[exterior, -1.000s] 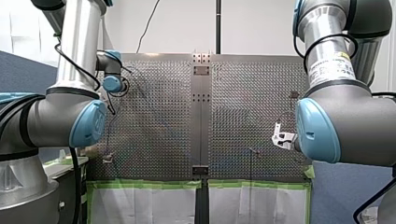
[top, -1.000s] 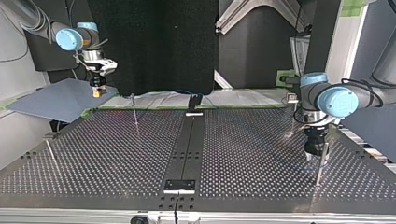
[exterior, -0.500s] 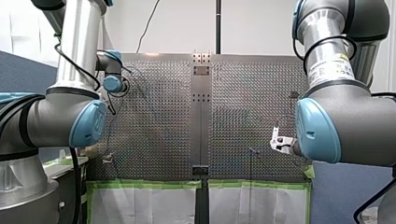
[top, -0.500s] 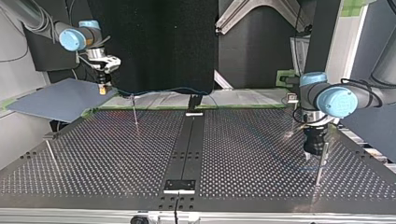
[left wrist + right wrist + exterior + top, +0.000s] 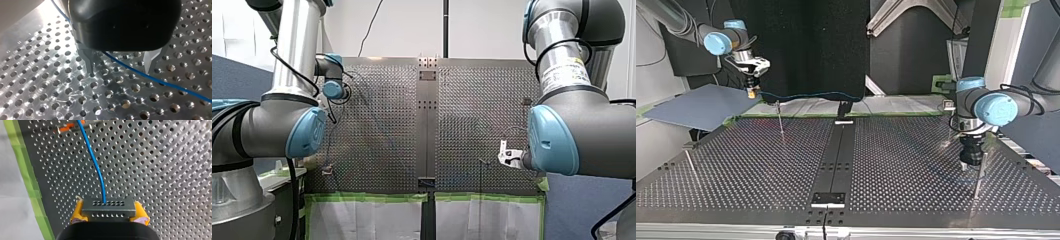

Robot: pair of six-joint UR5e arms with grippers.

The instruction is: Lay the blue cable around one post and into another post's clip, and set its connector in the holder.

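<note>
In the right wrist view, my right gripper (image 5: 108, 218) has its yellow pads shut on the grey connector (image 5: 107, 206). The blue cable (image 5: 93, 160) leads ahead from it over the perforated plate. In the top view my right gripper (image 5: 752, 90) hangs at the far left, above the table's edge. The cable (image 5: 811, 94) stretches from it toward the middle. My left gripper (image 5: 120, 66) is open, its metal fingers (image 5: 88, 62) just above the plate, and the cable (image 5: 172, 85) slants across between and under them. In the top view it (image 5: 971, 159) stands beside a thin post (image 5: 978, 176).
More thin posts (image 5: 780, 120) (image 5: 690, 162) stand at the top view's left, and one with a clip (image 5: 947, 106) at its right. A black fixture (image 5: 843, 108) sits on the centre strip's far end. A grey board (image 5: 696, 107) and green tape (image 5: 30, 187) border the plate.
My right gripper has carried the connector toward the top view's right and slightly up, trailing the blue cable in a loose line. My left gripper has hardly moved.
</note>
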